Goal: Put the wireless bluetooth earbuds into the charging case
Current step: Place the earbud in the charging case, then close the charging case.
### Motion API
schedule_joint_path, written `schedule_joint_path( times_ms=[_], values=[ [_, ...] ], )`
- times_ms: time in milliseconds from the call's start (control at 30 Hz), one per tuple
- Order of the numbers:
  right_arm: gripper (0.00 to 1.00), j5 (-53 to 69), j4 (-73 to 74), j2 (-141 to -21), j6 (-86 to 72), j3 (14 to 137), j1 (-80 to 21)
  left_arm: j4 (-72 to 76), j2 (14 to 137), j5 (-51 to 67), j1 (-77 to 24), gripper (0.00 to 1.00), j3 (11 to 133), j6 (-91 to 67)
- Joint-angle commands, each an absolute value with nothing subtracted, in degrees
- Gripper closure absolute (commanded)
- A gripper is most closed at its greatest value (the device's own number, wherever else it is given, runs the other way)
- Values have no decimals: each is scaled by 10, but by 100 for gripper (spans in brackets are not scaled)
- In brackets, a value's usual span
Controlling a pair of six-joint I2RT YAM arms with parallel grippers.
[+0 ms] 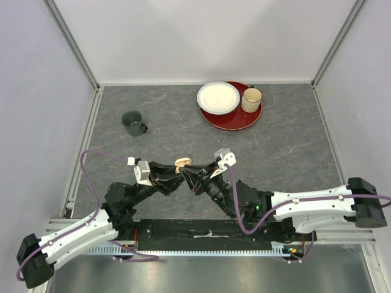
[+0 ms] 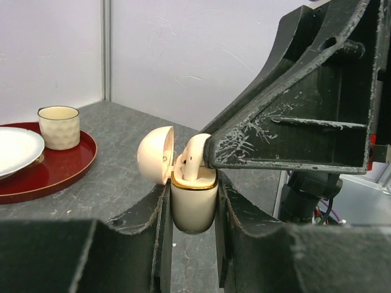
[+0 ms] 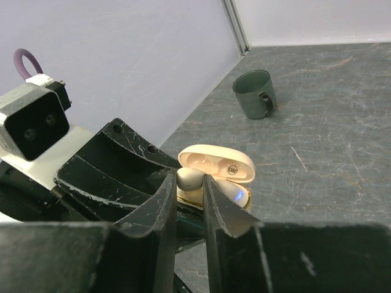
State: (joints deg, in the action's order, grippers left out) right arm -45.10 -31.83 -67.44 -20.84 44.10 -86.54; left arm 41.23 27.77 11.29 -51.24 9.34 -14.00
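Note:
My left gripper (image 2: 192,201) is shut on the cream charging case (image 2: 193,204), held upright above the table with its lid (image 2: 155,154) open. My right gripper (image 3: 190,183) is shut on a white earbud (image 3: 189,178) and holds it at the case's open top. In the left wrist view the earbud (image 2: 194,156) stands partly inside the case under the right fingers (image 2: 293,116). In the right wrist view the open case (image 3: 223,174) shows a blue light. In the top view both grippers meet at the case (image 1: 182,163). Another earbud is already in the case.
A dark green mug (image 1: 133,122) stands at the left middle of the grey table. A red tray (image 1: 232,116) at the back holds a white plate (image 1: 218,97) and a cream cup (image 1: 251,99). White walls close in the table.

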Motion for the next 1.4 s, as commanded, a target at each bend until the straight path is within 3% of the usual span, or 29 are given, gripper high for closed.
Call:
schedule_joint_path(
  times_ms=[0, 500, 633, 767, 867, 967, 1100, 1233, 1367],
  values=[
    [72, -469, -292, -659, -208, 451, -873, 461, 282, 96, -506, 98, 114, -123],
    [59, -481, -381, -608, -172, 423, -873, 447, 284, 110, -505, 98, 122, -121],
    [34, -519, -385, -577, -150, 421, -872, 442, 283, 112, -505, 98, 123, -125],
    [21, -565, -301, -552, -155, 452, -860, 439, 281, 115, -506, 98, 120, -132],
    [12, -557, -143, -546, -217, 502, -825, 439, 279, 119, -506, 98, 120, -136],
    [8, -483, -12, -539, -267, 528, -771, 436, 279, 127, -505, 98, 122, -140],
    [5, -318, 46, -533, -298, 541, -668, 427, 283, 144, -506, 98, 128, -143],
    [2, -57, 65, -568, -309, 570, -586, 421, 296, 171, -506, 98, 137, -150],
    [2, 31, 89, -611, -330, 599, -558, 417, 311, 206, -506, 98, 149, -157]
  ],
)
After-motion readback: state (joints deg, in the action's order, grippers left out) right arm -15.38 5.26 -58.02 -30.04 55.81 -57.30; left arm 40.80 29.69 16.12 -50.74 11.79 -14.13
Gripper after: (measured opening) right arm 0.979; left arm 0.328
